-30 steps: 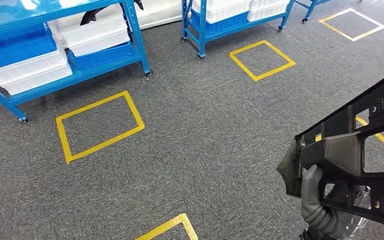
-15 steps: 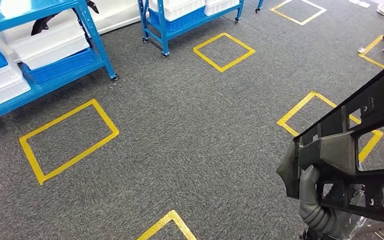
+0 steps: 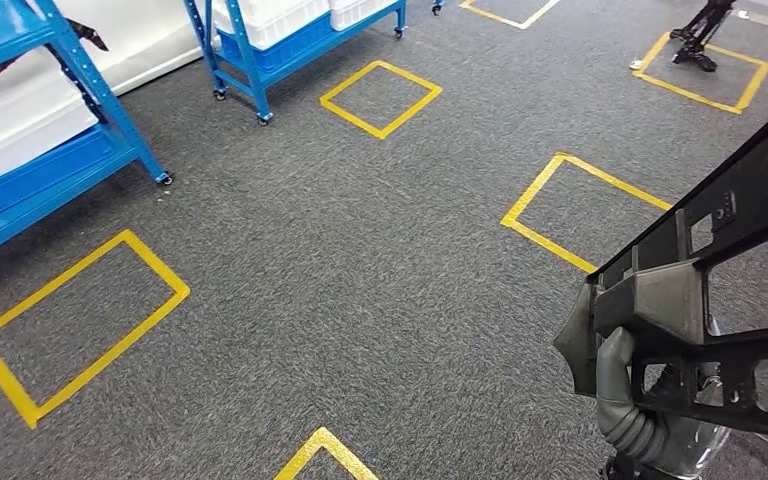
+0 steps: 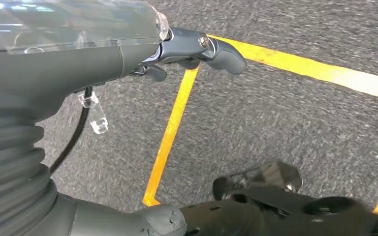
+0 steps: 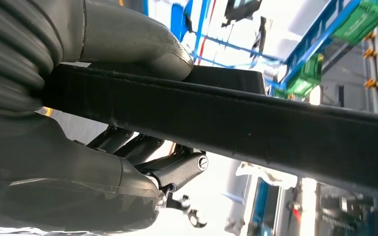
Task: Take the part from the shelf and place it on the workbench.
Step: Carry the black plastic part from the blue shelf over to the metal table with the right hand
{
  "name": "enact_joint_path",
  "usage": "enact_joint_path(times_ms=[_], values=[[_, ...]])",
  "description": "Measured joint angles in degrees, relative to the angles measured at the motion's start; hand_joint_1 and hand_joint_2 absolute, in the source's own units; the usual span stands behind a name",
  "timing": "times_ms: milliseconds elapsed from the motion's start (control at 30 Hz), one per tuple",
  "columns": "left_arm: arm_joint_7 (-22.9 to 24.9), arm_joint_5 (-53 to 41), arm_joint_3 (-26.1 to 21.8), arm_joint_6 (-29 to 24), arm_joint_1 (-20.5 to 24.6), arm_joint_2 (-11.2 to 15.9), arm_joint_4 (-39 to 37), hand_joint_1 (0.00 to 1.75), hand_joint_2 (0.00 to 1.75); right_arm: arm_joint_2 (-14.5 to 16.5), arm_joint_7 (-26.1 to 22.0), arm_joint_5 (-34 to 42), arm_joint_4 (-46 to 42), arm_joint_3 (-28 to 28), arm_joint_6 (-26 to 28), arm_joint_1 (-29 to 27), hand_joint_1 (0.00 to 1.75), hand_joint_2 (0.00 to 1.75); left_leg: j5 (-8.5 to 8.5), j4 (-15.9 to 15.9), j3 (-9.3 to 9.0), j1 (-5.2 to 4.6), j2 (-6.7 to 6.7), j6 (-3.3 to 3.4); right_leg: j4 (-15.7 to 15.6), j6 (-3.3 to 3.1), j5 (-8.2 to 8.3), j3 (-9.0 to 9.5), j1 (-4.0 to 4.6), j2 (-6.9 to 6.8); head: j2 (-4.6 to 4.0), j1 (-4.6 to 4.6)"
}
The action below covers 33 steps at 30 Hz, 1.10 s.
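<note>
Part (image 3: 705,320): black openwork frame, held by right hand (image 3: 625,395) at the head view's lower right, above grey carpet (image 3: 360,270). It runs from the hand up and away toward that view's right edge, tilted. In the right wrist view the thumb (image 5: 128,42) presses on one side of the frame's bar (image 5: 236,118) and the darker fingers (image 5: 172,169) wrap the other side, so the grip is closed on the part.

Left hand (image 4: 128,54): left wrist view shows it hanging over the carpet, nothing in it. One dark finger (image 4: 216,46) reaches out straight, another is curled under. How far apart the rest are, cannot tell.

Relative to the part: yellow tape rectangle (image 3: 570,215) on the floor just beyond it, partly hidden behind the frame. Further tape squares lie well past that. Blue shelf (image 3: 70,130) with white bins (image 3: 20,120) sits far off at the head view's upper left, a second blue shelf (image 3: 280,40) beside it. Black stand (image 3: 700,30) sits on a tape square at the far top right.
</note>
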<state>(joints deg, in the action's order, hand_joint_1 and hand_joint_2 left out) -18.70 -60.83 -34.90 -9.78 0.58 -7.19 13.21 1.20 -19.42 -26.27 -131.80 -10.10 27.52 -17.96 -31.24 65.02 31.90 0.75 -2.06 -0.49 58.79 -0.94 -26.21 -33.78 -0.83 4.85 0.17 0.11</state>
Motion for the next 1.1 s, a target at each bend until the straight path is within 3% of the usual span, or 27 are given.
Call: enact_joint_path(times_ms=[67,100,167,233,300,367,400,433,467,533,567,600,667,700,767,800,833,900,933,967,1033,1100], values=[[-0.02,-0.04,-0.02,0.01,-0.10,0.01,-0.01,0.00,1.75,0.00,0.06,-0.03,0.00,0.00,0.01,0.11,1.75,1.75,1.91,-5.53,-2.06,0.21,-2.96,0.32,0.21,0.69,0.31,-0.54,-0.07,1.51,0.00,0.04],[-0.02,-0.13,-0.03,0.02,-0.07,0.00,-0.01,0.00,1.75,0.00,0.08,-0.11,0.00,0.01,0.02,0.14,1.75,1.75,1.85,-6.26,-2.19,0.15,-3.62,0.50,0.22,1.15,0.54,-0.88,-0.18,2.21,0.00,0.05],[-0.05,-0.30,-0.03,0.03,0.08,-0.03,-0.01,0.00,1.75,-0.01,0.09,-0.52,-0.03,0.06,0.08,0.05,1.75,1.75,2.22,-6.74,-2.31,0.03,-2.29,1.13,0.12,2.02,1.00,-1.37,-0.45,3.29,0.00,0.06],[-0.11,-0.37,-0.04,0.03,0.10,-0.09,-0.01,0.00,1.75,-0.05,0.05,-1.04,-0.09,0.16,0.20,0.01,1.75,1.75,2.88,-7.55,-2.61,0.07,-0.45,2.13,1.86,2.42,-0.20,-2.39,-0.31,0.90,0.00,0.16],[-0.17,-0.40,-0.05,0.03,0.01,-0.11,-0.01,0.00,1.75,-0.10,0.03,-1.28,-0.11,0.21,0.28,0.12,1.75,1.75,3.26,-8.01,-2.51,-0.12,1.42,2.76,7.65,2.65,-3.76,-5.12,-0.15,-2.94,-0.01,0.27],[-0.18,-0.42,-0.07,0.05,-0.04,-0.11,-0.01,0.00,1.75,-0.13,0.03,-1.39,-0.11,0.22,0.31,0.14,1.75,1.75,3.30,-7.98,-2.27,-0.40,3.29,2.85,14.13,3.02,-6.67,-8.00,-0.34,-4.17,-0.01,0.29],[-0.18,-0.43,-0.07,0.09,-0.02,-0.11,-0.01,0.00,1.75,-0.14,0.03,-1.51,-0.11,0.22,0.34,0.11,1.75,1.75,3.27,-7.95,-2.21,-0.48,4.25,2.82,15.27,3.17,-6.77,-8.30,-0.46,-4.39,-0.01,0.29],[-0.18,-0.44,-0.07,0.13,0.00,-0.11,-0.01,0.00,1.75,-0.15,0.03,-1.69,-0.11,0.22,0.39,0.10,1.75,1.75,3.21,-7.90,-2.20,-0.52,5.16,2.75,14.24,3.29,-5.86,-7.45,-0.55,-4.69,0.00,0.30],[-0.18,-0.45,-0.08,0.17,0.04,-0.14,-0.01,0.00,1.75,-0.15,0.03,-1.91,-0.11,0.22,0.48,0.09,1.75,1.75,3.11,-7.81,-2.24,-0.52,5.99,2.60,11.22,3.35,-4.28,-5.51,-0.61,-5.36,0.00,0.31],[-0.18,-0.50,-0.11,0.17,0.09,-0.19,-0.01,0.00,1.75,-0.15,0.02,-2.36,-0.15,0.22,0.74,0.13,1.75,1.75,2.66,-7.39,-2.31,-0.70,7.28,2.05,3.81,3.13,-1.80,-1.05,-0.46,-8.28,0.00,0.31],[-0.17,-0.52,-0.14,0.16,0.12,-0.21,-0.01,0.00,1.75,-0.15,0.01,-2.57,-0.25,0.22,0.87,0.12,1.75,1.75,2.41,-7.17,-2.35,-0.86,7.80,1.73,1.52,2.78,-1.34,0.25,-0.28,-9.28,0.00,0.24],[-0.17,-0.53,-0.17,0.16,0.16,-0.20,-0.01,0.00,1.75,-0.16,-0.01,-2.78,-0.38,0.22,1.02,0.10,1.75,1.75,2.18,-7.01,-2.48,-1.02,8.31,1.43,0.51,2.39,-1.36,0.75,-0.09,-9.76,0.00,0.16],[-0.18,-0.56,-0.23,0.16,0.36,-0.20,-0.01,0.00,1.75,-0.26,-0.09,-3.19,-0.79,0.22,1.30,0.02,1.75,1.75,1.90,-6.97,-2.88,-1.07,9.25,0.86,0.34,1.56,-1.31,0.62,0.07,-8.44,0.00,0.05],[-0.19,-0.58,-0.26,0.16,0.48,-0.20,-0.01,0.00,1.75,-0.31,-0.14,-3.40,-1.02,0.23,1.46,-0.03,1.75,1.75,1.53,-6.69,-2.95,-0.92,8.69,0.51,0.22,1.24,-1.19,0.59,-0.01,-7.81,0.00,-0.01],[-0.20,-0.63,-0.37,0.16,0.56,-0.21,-0.01,0.00,1.75,-0.44,-0.20,-3.90,-1.54,0.24,1.79,-0.02,1.75,1.75,-0.93,-3.38,-1.64,-0.57,5.58,-0.04,-0.01,0.58,-0.88,0.52,-0.23,-6.50,0.00,-0.14],[-0.20,-0.67,-0.44,0.16,0.54,-0.21,-0.01,0.00,1.75,-0.53,-0.21,-4.14,-1.73,0.24,1.90,0.01,1.75,1.75,-2.88,-0.03,-0.16,-0.46,3.82,-0.18,-0.02,0.37,-0.78,0.43,-0.21,-5.85,0.00,-0.23],[-0.19,-0.74,-0.52,0.16,0.49,-0.22,-0.01,0.00,1.75,-0.66,-0.20,-4.38,-1.86,0.24,1.96,0.07,1.75,1.75,-4.84,4.03,1.69,-0.42,2.89,-0.21,-0.01,0.20,-0.71,0.34,-0.12,-5.12,0.00,-0.24],[-0.15,-0.89,-0.68,0.16,0.37,-0.22,-0.01,0.00,1.75,-0.93,-0.12,-4.86,-1.96,0.25,1.96,0.09,1.75,1.75,-6.76,10.23,4.71,-0.43,2.53,-0.16,0.05,0.04,-0.64,0.26,0.10,-3.55,0.00,-0.23],[-0.10,-0.96,-0.75,0.16,0.30,-0.21,-0.01,0.00,1.75,-1.09,-0.05,-5.12,-1.99,0.25,1.96,0.08,1.75,1.75,-5.98,10.56,5.04,-0.43,2.47,-0.05,0.11,0.02,-0.62,0.28,0.17,-2.66,0.00,-0.22],[-0.05,-1.00,-0.81,0.16,0.25,-0.21,-0.01,0.00,1.75,-1.28,0.07,-5.40,-2.08,0.26,1.96,0.08,1.75,1.75,-4.11,8.60,4.33,-0.43,2.20,0.12,0.19,0.02,-0.62,0.34,0.19,-1.78,0.00,-0.22],[0.00,-1.20,-0.87,0.16,0.17,-0.20,-0.02,0.00,1.75,-1.85,0.39,-6.10,-2.55,0.31,1.96,0.14,1.75,1.75,0.67,0.78,1.29,-0.37,-0.16,0.57,0.45,0.15,-0.64,0.33,0.22,-0.15,0.00,-0.22],[-0.03,-1.46,-0.91,0.15,0.21,-0.21,-0.02,0.00,1.75,-2.55,0.71,-6.78,-3.13,0.39,1.96,0.30,1.75,1.75,2.62,-4.60,-0.70,-0.30,-2.52,0.91,0.72,0.69,-0.48,-0.20,0.19,1.26,-0.01,-0.16]])
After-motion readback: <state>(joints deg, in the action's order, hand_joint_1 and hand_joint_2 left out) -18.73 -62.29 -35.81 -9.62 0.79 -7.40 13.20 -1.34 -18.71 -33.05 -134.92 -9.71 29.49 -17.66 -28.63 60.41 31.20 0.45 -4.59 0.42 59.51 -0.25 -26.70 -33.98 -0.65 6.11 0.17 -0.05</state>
